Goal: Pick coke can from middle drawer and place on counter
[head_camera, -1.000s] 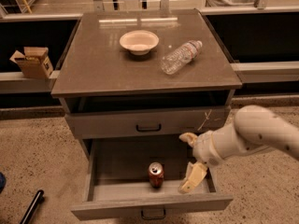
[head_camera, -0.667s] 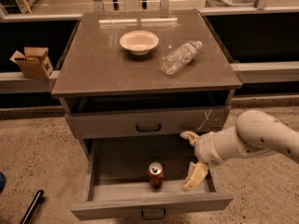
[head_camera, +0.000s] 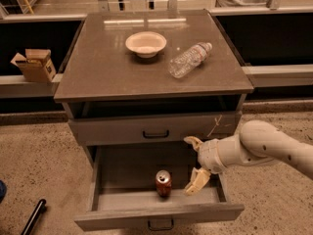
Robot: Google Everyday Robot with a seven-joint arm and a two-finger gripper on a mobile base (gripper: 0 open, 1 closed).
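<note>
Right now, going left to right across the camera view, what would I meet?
The cardboard box → coke can in the middle drawer → hand, open, over the drawer's right side.

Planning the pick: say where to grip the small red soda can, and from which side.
Grip the red aluminium soda can by its round wall at mid-height, from the side where the gripper hangs, fingers open; it stands upright just behind the front of the grey drawer.

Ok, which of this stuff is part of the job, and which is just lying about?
Job: coke can upright in the open middle drawer; counter; tool, open, beside the can.
Lying about: bowl and water bottle on the counter; cardboard box.
</note>
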